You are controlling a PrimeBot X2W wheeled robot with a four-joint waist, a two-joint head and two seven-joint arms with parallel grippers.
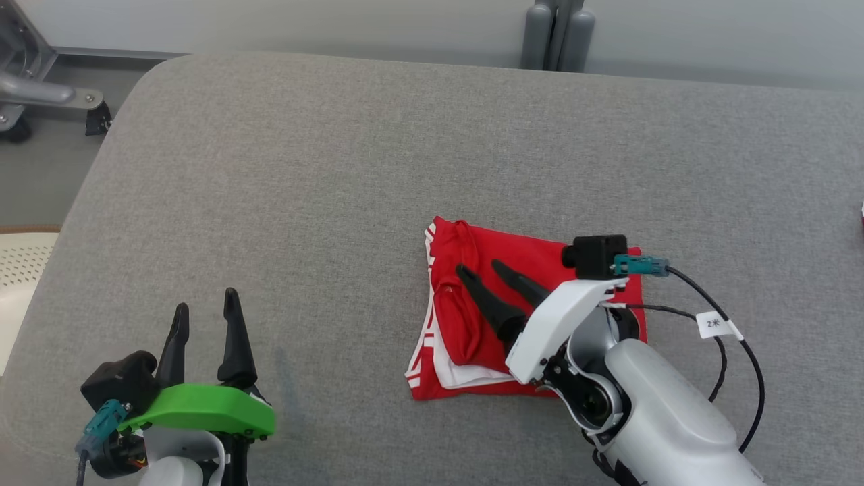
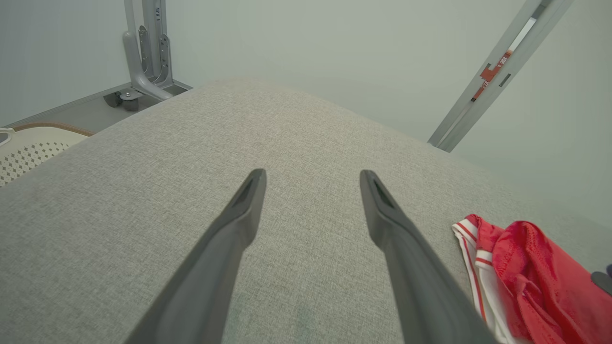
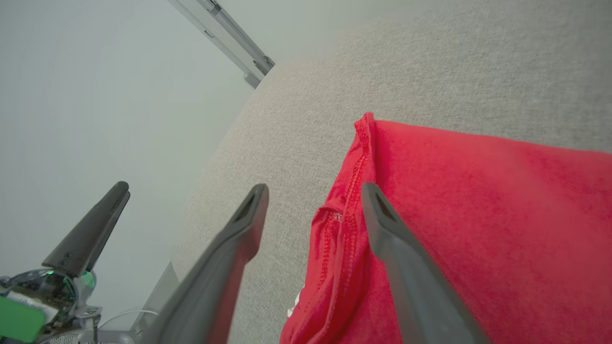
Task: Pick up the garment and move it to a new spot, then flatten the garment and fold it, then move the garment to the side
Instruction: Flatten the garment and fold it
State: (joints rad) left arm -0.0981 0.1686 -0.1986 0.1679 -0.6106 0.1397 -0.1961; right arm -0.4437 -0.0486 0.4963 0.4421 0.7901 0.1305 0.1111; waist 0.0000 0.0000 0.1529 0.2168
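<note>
The garment [image 1: 459, 324] is red with white striped trim and lies folded into a rough rectangle on the grey padded surface [image 1: 337, 169], right of centre. My right gripper [image 1: 480, 266] hangs over it, open, fingers spread above a bunched seam and holding nothing. In the right wrist view the right gripper [image 3: 314, 186] straddles the left edge of the garment [image 3: 478, 200]. Far to the garment's left, my left gripper [image 1: 206, 300] stands open near the front edge. The left wrist view has the left gripper [image 2: 311, 173] over bare fabric, with the garment [image 2: 530, 267] at the lower right.
A white perforated basket [image 1: 20, 270] sits off the surface's left edge. A metal frame on a caster [image 1: 40, 94] stands at the back left, and grey posts [image 1: 557, 34] rise behind the far edge. A small red and white item [image 1: 862, 216] shows at the right border.
</note>
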